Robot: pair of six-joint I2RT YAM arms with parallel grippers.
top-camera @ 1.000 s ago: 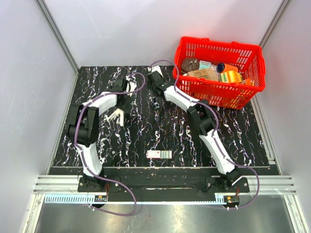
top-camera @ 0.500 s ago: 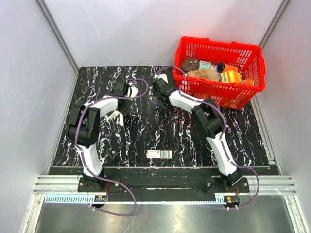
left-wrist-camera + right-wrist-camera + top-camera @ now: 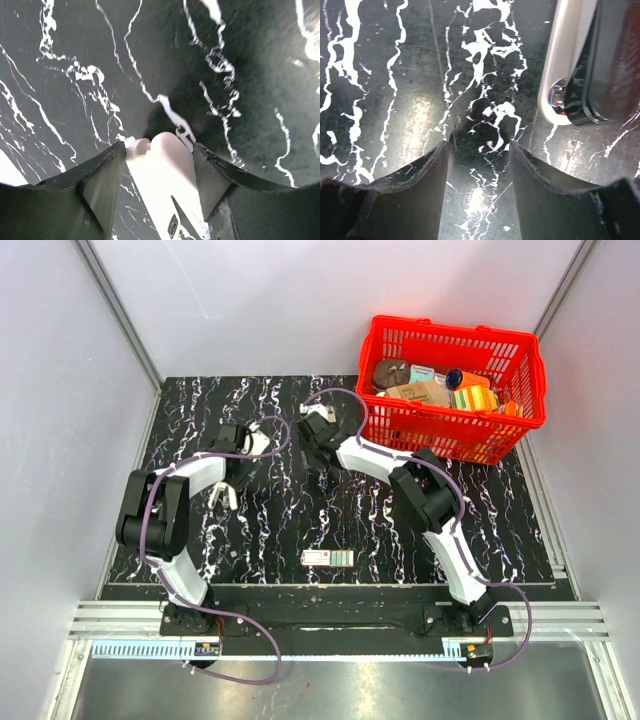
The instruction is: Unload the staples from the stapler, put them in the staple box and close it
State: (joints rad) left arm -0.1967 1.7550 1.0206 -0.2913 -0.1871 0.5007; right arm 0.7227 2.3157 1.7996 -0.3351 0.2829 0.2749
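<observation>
The small white stapler sits between the fingers of my left gripper, its rounded hinge end poking out past the fingertips. Both fingers press its sides. From above, the stapler hangs toward the near side from my left gripper over the left part of the table. My right gripper hovers low over the black marbled table with its jaws apart and only table between them. In the top view my right gripper is at mid-table, facing the left arm.
A red basket full of items stands at the back right. A small red-white-green box lies near the front edge at the middle. White and dark arm hardware fills the upper right of the right wrist view.
The left arm has swung left and nearer with the stapler in its jaws. The right gripper has moved left, away from the basket, and its jaws have narrowed.
</observation>
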